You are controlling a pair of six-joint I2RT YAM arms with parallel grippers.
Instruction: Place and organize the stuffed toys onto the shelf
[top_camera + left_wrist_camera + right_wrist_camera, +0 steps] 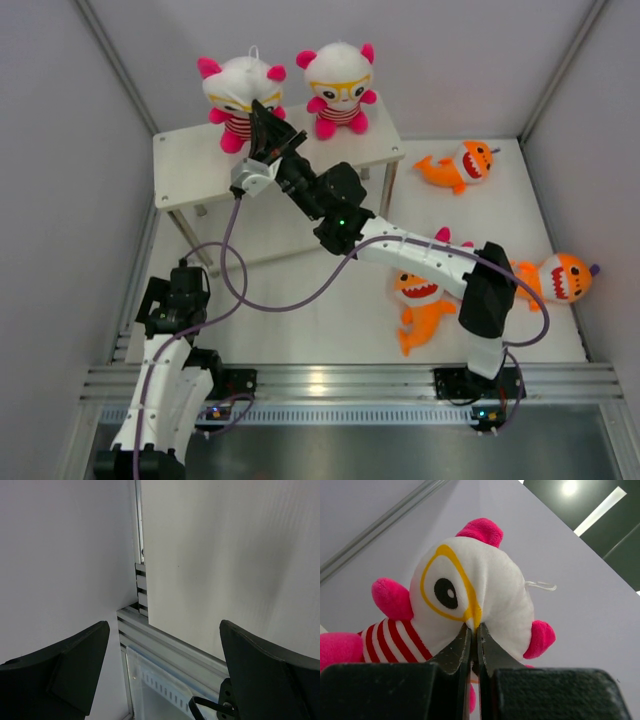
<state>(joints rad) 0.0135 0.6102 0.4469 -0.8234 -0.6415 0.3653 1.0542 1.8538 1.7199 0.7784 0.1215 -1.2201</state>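
Note:
Two white-headed bears stand on the white shelf [190, 175] at the back left: a left bear [235, 88] and a right bear [340, 85]. My right gripper [262, 118] is shut on the left bear's face. In the right wrist view its fingertips [472, 628] pinch the fabric at the yellow glasses of that bear [490, 585]. Three orange sharks lie on the table: one at the back right [460, 165], one under my right arm [425, 305], one at the far right [562, 278]. A pink ear [443, 235] of a third bear shows behind the right arm. My left gripper [175, 305] is open and empty.
White walls close in the table on the left, back and right. An aluminium rail [330, 382] runs along the near edge. The left wrist view shows only a wall corner, part of the white table top, the rail [165, 642] and the open gripper [165, 672].

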